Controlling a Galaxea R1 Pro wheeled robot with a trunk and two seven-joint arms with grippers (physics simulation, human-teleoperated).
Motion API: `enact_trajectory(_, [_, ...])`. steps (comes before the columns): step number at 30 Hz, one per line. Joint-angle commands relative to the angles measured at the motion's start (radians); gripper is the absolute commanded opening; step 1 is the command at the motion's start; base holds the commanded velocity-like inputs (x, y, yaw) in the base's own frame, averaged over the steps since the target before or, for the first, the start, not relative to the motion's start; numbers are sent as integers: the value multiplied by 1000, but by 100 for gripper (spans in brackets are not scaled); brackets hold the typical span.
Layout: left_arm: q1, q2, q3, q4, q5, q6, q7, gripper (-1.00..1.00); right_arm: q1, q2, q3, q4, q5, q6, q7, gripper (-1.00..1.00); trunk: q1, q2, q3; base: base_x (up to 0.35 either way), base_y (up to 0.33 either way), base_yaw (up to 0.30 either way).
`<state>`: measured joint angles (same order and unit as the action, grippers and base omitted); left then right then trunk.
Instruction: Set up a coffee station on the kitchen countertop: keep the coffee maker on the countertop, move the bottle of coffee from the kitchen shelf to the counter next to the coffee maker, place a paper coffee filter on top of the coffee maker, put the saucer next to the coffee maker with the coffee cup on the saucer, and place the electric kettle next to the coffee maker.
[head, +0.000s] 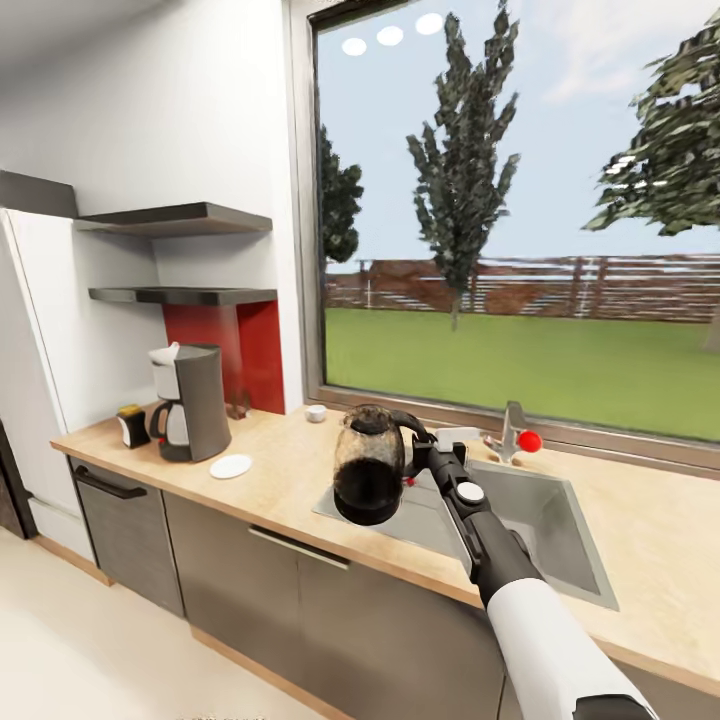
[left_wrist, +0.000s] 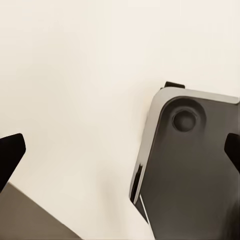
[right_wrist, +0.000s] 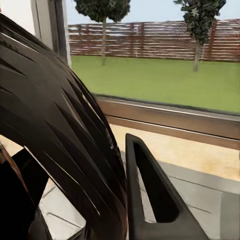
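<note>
countertop (head: 300, 480): matt light wood | sink (head: 545, 520): brushed steel | kettle (head: 368, 465): glossy, seemingly translucent plastic

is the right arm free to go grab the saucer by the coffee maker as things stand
Probably not: its end effector is shut on the electric kettle over the sink, and the saucer lies well off to the left.

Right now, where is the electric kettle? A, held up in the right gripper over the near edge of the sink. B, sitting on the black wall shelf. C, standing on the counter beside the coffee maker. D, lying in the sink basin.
A: the head view shows the electric kettle tilted and lifted by its handle in the right gripper, above the near edge of the sink, well away from the coffee maker.
</note>
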<state>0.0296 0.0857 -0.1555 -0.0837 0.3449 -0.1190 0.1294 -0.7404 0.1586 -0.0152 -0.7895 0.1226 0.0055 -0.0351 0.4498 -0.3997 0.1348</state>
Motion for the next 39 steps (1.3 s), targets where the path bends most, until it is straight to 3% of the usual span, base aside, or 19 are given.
enact_trajectory(1, [1, 0, -9, -2, 8, -1, 4, 100, 0, 1, -2, 0, 11, 1, -3, -100, 0, -1, 1, 0, 0, 247])
enact_trajectory(17, [1, -1, -7, 3, 7, 3, 0, 100, 0, 2, -2, 0, 11, 1, -3, -100, 0, -1, 15, 0, 17, 247])
enact_trajectory(39, [1, 0, -6, 4, 9, 5, 4, 100, 1, 2, 0, 2, 11, 1, -3, -100, 0, -1, 35, 0, 290, 247])
